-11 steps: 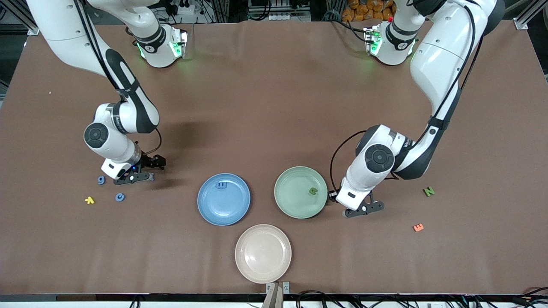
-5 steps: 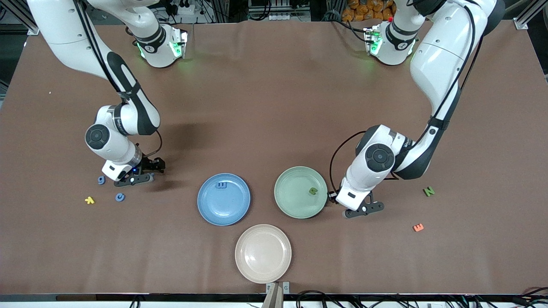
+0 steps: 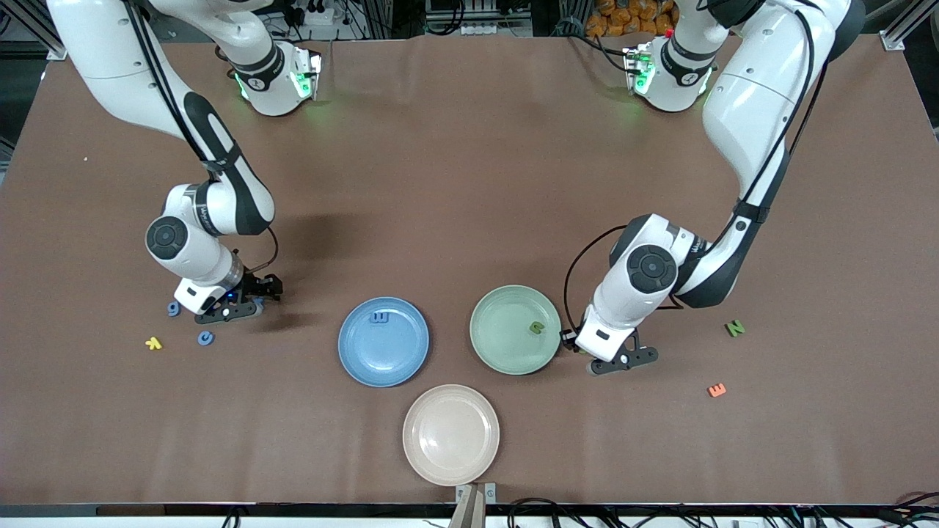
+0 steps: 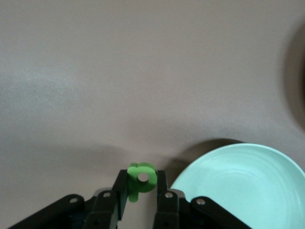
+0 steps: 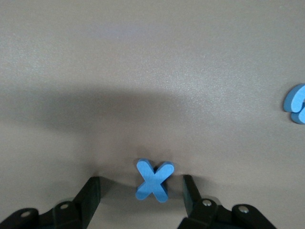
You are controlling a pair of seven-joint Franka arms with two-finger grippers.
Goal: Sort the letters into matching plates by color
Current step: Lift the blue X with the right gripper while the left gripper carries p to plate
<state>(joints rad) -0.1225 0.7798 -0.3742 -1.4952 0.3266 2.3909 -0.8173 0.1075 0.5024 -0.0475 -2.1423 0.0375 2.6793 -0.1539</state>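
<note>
Blue X sitting btwn right gripper fingers, narrowing since earlier, not yet pinching; left gripper clamping green letter beside green plate.

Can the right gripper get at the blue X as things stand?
Probably yes. The right gripper is down at the table with its fingers either side of the blue X, gaps on both sides and nothing between.

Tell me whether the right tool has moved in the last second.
Yes. The right tool has edged toward the blue letter g, which stayed put on the table, closing the gap between them; it straddles the blue X.
</note>
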